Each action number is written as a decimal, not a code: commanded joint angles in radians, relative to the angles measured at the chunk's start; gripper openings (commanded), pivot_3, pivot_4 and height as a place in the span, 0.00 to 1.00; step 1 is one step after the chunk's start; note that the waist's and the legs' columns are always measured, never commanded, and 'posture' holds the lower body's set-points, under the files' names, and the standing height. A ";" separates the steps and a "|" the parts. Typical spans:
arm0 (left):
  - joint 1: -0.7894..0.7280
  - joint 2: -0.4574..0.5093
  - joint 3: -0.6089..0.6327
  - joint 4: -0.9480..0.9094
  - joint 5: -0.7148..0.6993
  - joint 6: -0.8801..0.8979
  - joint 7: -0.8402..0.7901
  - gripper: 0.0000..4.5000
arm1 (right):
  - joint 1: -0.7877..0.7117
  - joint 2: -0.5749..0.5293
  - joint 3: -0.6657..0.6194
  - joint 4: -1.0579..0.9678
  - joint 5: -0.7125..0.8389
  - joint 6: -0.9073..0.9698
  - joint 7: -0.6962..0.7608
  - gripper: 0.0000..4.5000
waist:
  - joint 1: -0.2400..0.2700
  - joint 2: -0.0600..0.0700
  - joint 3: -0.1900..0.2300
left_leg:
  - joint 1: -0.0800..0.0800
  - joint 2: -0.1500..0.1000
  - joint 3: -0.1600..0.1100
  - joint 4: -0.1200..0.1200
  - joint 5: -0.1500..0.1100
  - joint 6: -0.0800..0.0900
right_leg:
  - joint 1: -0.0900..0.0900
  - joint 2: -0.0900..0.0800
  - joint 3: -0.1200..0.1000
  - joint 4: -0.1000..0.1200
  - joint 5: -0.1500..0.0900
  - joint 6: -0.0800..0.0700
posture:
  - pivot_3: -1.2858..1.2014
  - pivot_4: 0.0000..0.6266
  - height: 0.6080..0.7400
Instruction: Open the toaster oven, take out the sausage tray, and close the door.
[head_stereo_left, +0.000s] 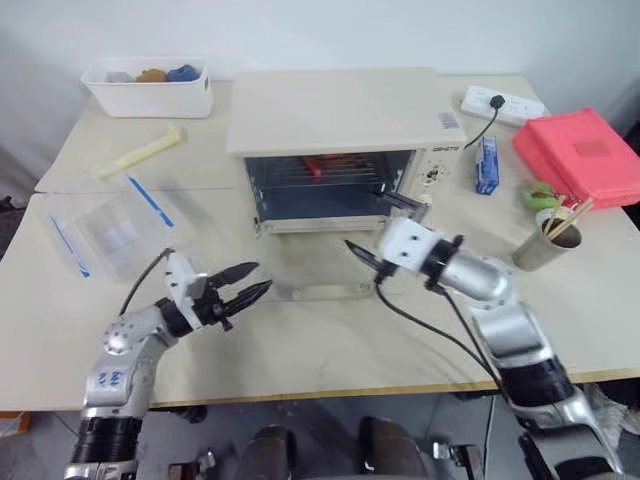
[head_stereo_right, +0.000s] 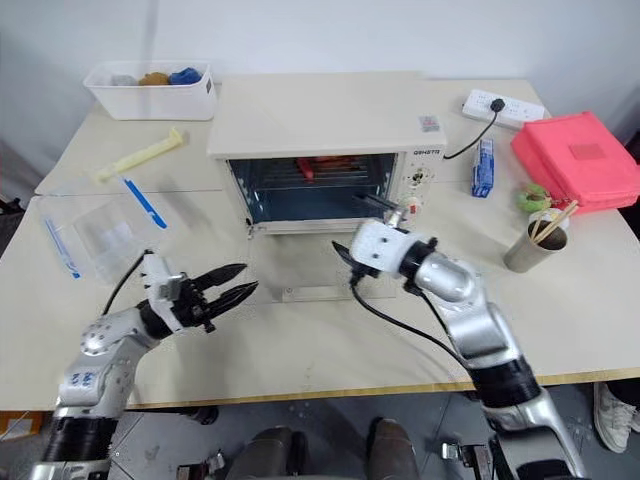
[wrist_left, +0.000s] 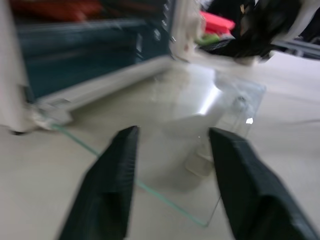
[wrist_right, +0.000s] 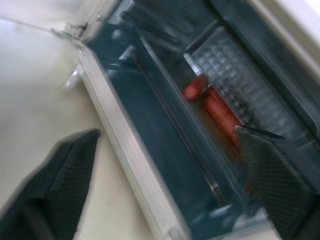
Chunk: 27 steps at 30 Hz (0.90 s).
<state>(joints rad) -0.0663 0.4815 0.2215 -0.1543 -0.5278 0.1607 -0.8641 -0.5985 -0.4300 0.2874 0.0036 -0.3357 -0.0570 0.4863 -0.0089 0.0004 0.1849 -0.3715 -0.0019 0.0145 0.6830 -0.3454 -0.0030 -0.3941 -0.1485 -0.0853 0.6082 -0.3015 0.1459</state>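
door (head_stereo_left: 322, 262) lies flat beyond the left gripper (head_stereo_left: 252, 283) spread jaws; right gripper (head_stereo_left: 385, 227) jaws spread, sausage tray (wrist_right: 235, 80) inside toaster oven (head_stereo_left: 340, 120) ahead of them

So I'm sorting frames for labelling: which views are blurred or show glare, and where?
Right wrist view: motion-smeared, red-orange sausages on the ribbed silver tray streaked. Left wrist view: soft throughout, with a bright glare patch on the lowered glass oven door. Both eye views: crisp and evenly lit, with the cream-white toaster oven clearly legible.
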 joint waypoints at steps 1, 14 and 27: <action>0.081 0.011 0.094 -0.135 -0.078 0.023 0.042 0.81 | -0.126 0.033 0.086 0.180 -0.210 -0.029 -0.167 1.00 | -0.009 0.000 0.000 | 0.000 0.000 0.001 0.000 0.000 0.000 | 0.000 0.000 0.000 0.000 0.000 0.000 | 0.52 0.24 1.00; 0.154 -0.021 0.097 -0.235 -0.083 0.041 0.135 1.00 | -0.455 0.228 0.222 0.721 -0.463 0.034 -0.527 0.96 | -0.029 0.000 0.000 | 0.001 0.001 -0.001 -0.001 0.002 -0.002 | 0.000 0.001 0.000 0.003 -0.001 -0.001 | 0.52 0.24 1.00; -0.085 0.003 0.063 -0.092 -0.104 0.100 0.121 1.00 | -0.512 0.240 0.227 0.778 -0.460 -0.016 -0.549 0.02 | -0.044 0.000 0.000 | 0.000 0.000 -0.002 -0.002 0.002 -0.002 | -0.002 0.001 0.000 0.004 -0.001 -0.001 | 0.52 0.24 1.00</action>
<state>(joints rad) -0.1145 0.4713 0.2857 -0.2540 -0.6073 0.2541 -0.7339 -1.0831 -0.1874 0.5330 0.8202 -0.8079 -0.0598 -0.0300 -0.0530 0.0005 0.1849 -0.3720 -0.0015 0.0125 0.6807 -0.3429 -0.0051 -0.3962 -0.1475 -0.0860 0.6124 -0.3020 0.1448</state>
